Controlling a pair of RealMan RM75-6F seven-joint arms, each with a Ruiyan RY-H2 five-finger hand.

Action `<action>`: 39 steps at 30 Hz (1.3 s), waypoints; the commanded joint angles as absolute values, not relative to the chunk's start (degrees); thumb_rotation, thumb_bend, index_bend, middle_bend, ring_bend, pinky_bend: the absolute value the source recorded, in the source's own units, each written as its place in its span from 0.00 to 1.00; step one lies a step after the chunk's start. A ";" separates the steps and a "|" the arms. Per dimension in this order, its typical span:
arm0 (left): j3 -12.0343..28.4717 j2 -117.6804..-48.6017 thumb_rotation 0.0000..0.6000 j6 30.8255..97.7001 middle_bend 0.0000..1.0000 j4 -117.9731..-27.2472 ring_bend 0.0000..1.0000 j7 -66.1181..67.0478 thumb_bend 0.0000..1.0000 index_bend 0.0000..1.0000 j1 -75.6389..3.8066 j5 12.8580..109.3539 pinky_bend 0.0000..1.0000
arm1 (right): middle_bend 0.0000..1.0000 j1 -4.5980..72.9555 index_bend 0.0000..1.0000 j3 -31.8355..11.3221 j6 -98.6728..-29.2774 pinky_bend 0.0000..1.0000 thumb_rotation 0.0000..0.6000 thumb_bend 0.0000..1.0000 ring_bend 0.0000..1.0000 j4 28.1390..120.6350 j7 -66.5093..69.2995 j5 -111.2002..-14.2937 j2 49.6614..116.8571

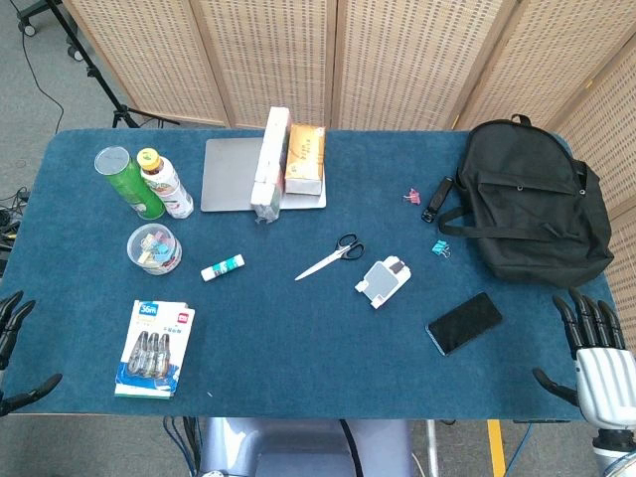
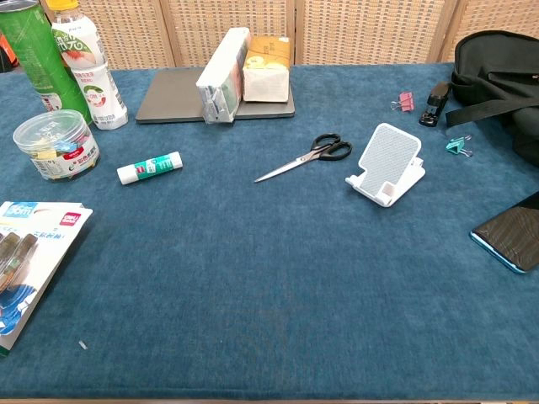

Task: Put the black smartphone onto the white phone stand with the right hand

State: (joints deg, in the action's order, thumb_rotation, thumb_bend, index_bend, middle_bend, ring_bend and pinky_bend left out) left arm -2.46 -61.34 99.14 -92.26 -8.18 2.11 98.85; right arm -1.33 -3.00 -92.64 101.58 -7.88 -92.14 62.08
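**Phone flat on the counter, stand unoccupied**

The black smartphone (image 1: 464, 322) lay flat on the blue counter (image 1: 298, 338), apart from the white phone stand (image 1: 383, 279), with scissors (image 1: 331, 257) just beyond the stand. The right hand (image 1: 593, 350) hovered at the counter's edge, fingers spread, holding nothing. The left hand (image 1: 14, 348) was likewise spread and unladen.

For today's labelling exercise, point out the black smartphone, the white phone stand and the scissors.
black smartphone (image 1: 464, 322), head view, middle of its dark screen.
white phone stand (image 2: 386, 162), chest view, centre of its tilted back plate.
scissors (image 1: 349, 245), head view, black handle loops.
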 commanded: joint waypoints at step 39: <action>-1.81 -62.61 1.00 92.85 0.00 -94.13 0.00 -2.82 0.00 0.00 -0.08 96.19 0.00 | 0.00 31.19 0.06 0.20 -44.23 0.00 1.00 0.00 0.00 88.62 0.09 -97.90 57.34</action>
